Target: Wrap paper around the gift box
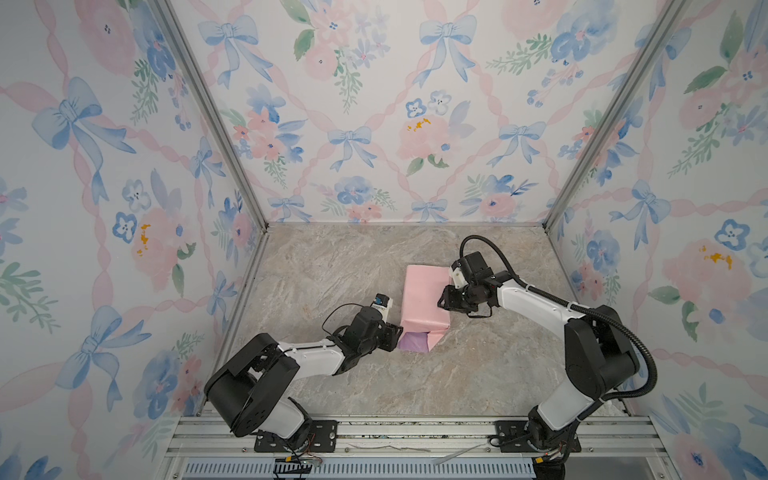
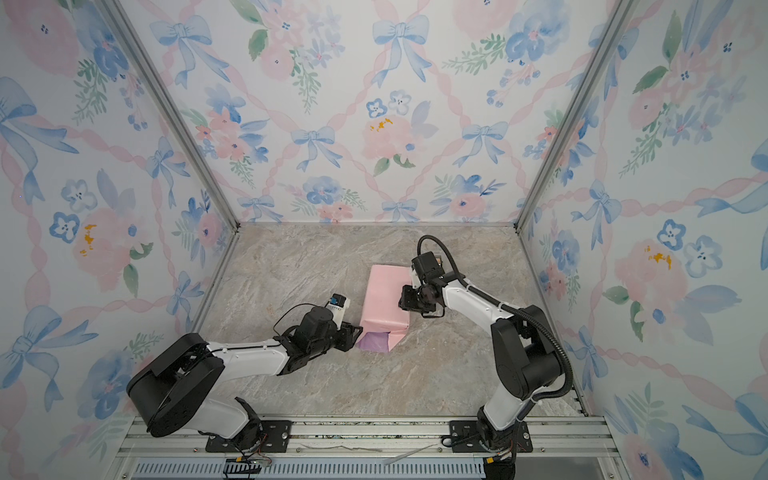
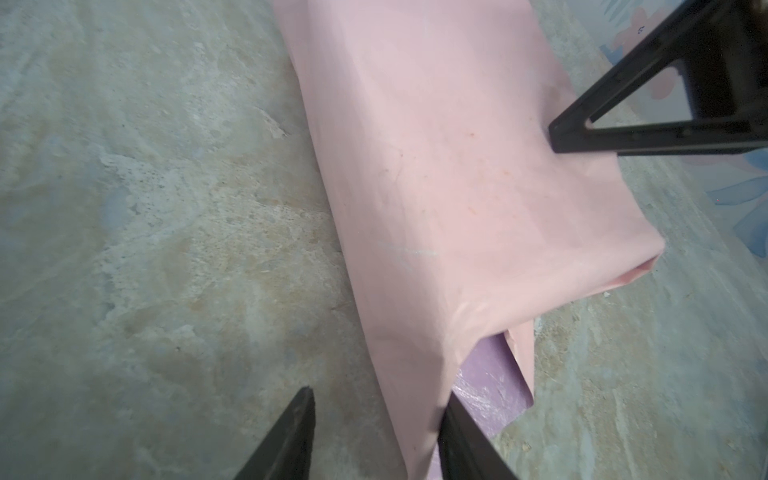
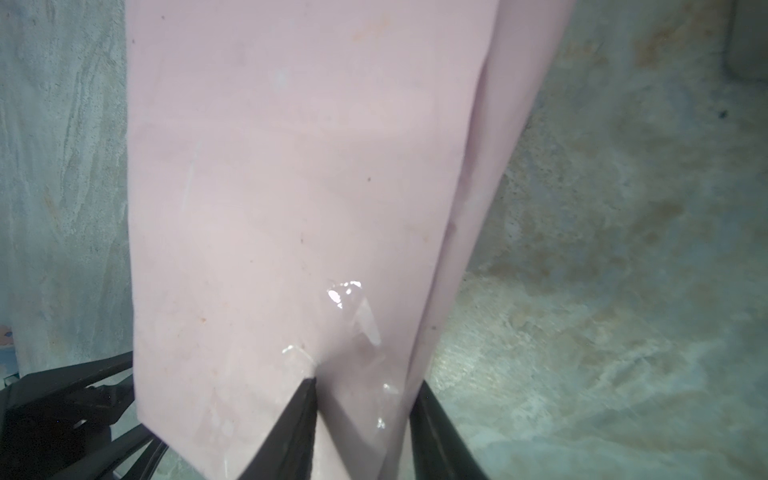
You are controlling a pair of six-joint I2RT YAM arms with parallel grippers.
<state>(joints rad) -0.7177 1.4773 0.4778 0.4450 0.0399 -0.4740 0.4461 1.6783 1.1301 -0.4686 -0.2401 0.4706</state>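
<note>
Evidently the gift box is hidden inside the paper [image 1: 424,299], laid pink side out at the middle of the table [image 1: 332,270]. The left pincer [image 3: 379,395] is spread about the near-left flap [image 3: 415,415]; the right pincer [image 4: 365,381] straddles the right fold [image 4: 457,208], its grip untellable. The flap should be pinched low and folded flat

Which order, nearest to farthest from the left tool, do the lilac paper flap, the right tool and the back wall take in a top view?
1. The lilac flap, right beside the left tool.
2. The right tool, on the pink paper's right side.
3. The back wall, far behind both.
</note>
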